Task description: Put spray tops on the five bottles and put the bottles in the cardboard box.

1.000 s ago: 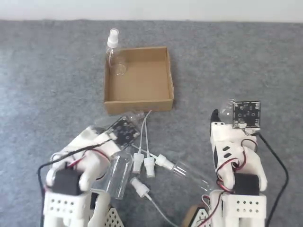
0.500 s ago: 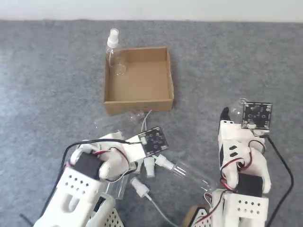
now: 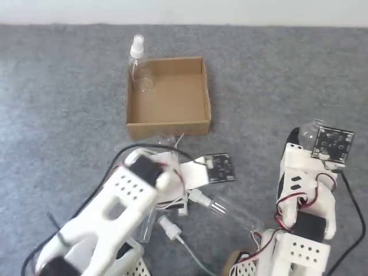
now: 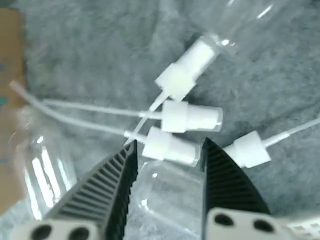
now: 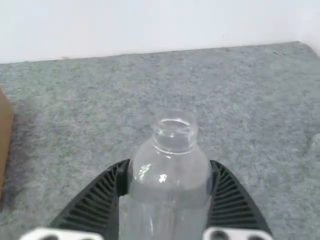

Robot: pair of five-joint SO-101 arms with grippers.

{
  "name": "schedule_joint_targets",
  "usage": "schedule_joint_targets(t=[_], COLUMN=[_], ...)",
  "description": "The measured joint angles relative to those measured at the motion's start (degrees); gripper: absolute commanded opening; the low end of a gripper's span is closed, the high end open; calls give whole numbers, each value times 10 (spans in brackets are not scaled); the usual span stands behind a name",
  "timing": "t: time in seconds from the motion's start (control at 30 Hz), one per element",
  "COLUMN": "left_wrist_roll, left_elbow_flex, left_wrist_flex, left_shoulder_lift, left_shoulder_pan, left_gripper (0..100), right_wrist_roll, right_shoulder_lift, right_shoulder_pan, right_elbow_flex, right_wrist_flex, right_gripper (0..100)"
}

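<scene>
Grey felt-like table cover (image 3: 69, 115) fills the work area, coarse nap. A plain white wall (image 3: 184, 10) runs along its far edge, and you see the same wall behind the cover in the right wrist view.

The cardboard box (image 3: 168, 127) sits centred, toward the wall side, top open. The capped bottle (image 3: 137, 57) stands upright at its far left corner with a white sprayer on. Its base looks to be inside the box wall.

Your left tool (image 4: 169, 146) is spread and hangs low over the heap of loose parts in front of the box. It has one finger on each side of a white spray top (image 4: 175, 148). You can't tell if either finger touches it. That top lies beside a clear bottle (image 4: 165, 195) resting on its side.
- The second top (image 4: 192, 116) is just beside it.
- The third top (image 4: 247, 150) is off past one finger.
- The fourth top (image 4: 184, 76) is at the neck of a lying bottle (image 4: 245, 17). You can't tell if it is seated.
- Thin dip tubes (image 4: 85, 107) trail toward the box.

In the high view the left arm (image 3: 115, 201) crosses the heap from the near left.

Your right tool (image 5: 169, 175) pinches the open bottle (image 5: 174, 132). The bottle is upright with a bare neck, raised off the cover, to the right of the box and well apart from it.
</scene>
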Motion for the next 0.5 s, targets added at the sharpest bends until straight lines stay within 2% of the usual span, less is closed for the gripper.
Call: schedule_joint_targets(t=[0.27, 0.5], left_wrist_roll=[1, -35], left_elbow_flex=[-90, -118], left_wrist_flex=[-1, -1], left_shoulder_lift=[156, 235], left_shoulder_pan=[35, 44], left_gripper=[191, 191], right_wrist_roll=[-10, -10], right_shoulder_lift=[-2, -2], right_shoulder_pan=[1, 1], right_elbow_flex=[0, 0], right_wrist_flex=[-4, -4], right_gripper=[111, 111])
